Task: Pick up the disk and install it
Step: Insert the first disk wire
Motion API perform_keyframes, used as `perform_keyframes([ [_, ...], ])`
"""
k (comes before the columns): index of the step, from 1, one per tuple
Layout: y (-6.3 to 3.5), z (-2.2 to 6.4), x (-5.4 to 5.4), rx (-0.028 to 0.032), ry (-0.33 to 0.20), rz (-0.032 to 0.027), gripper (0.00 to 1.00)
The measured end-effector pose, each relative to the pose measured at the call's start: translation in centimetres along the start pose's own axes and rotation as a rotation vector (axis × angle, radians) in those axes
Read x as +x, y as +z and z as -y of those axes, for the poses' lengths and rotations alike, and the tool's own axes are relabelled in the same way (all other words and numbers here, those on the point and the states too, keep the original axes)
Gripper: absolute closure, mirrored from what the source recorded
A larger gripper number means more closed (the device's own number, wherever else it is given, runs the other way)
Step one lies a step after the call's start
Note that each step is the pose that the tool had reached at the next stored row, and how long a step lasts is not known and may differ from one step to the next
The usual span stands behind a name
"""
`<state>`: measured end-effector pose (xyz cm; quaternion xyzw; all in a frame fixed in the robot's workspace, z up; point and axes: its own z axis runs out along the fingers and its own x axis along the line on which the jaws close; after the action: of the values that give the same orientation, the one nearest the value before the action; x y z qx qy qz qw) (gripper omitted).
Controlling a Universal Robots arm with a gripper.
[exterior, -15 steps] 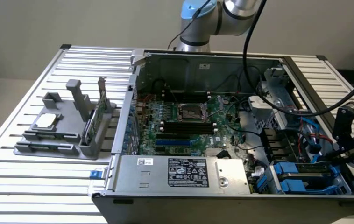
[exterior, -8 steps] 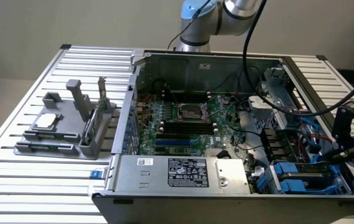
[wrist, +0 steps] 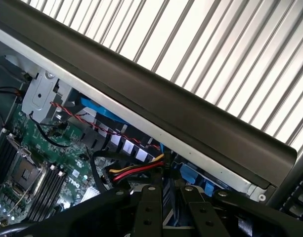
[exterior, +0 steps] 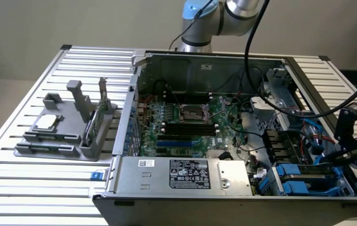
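Note:
My black gripper hangs over the drive bay at the exterior view's right end of the open computer case. In the wrist view its two fingers stand close together on a thin dark and blue piece, the disk, seen edge-on. The gripper is shut on it. Just under it lie blue drive carriers in the bay, with red, yellow and black power cables beside them.
The motherboard fills the case's middle, and the power supply lies along its near side. At the exterior view's left, a grey holder on the slatted table carries a square silver chip and a green card. Cables hang from the arm.

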<state>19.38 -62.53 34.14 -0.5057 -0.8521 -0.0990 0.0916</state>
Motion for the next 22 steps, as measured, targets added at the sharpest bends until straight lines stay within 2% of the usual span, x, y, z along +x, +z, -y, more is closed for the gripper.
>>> perform_keyframes([
  [4,0.06,0.04,-0.06,-0.0027,0.000,-0.0043,0.79],
  [8,0.11,0.06,-0.11,-0.0049,-0.001,-0.0050,0.79],
  [13,0.32,0.08,-0.18,-0.0123,-0.003,-0.0052,0.79],
  [16,0.37,0.09,-0.19,-0.0157,-0.003,-0.0096,0.79],
  [19,0.37,0.08,-0.19,-0.0176,-0.004,-0.0126,0.79],
  [22,0.32,0.08,-0.18,-0.0178,-0.004,-0.0131,0.79],
])
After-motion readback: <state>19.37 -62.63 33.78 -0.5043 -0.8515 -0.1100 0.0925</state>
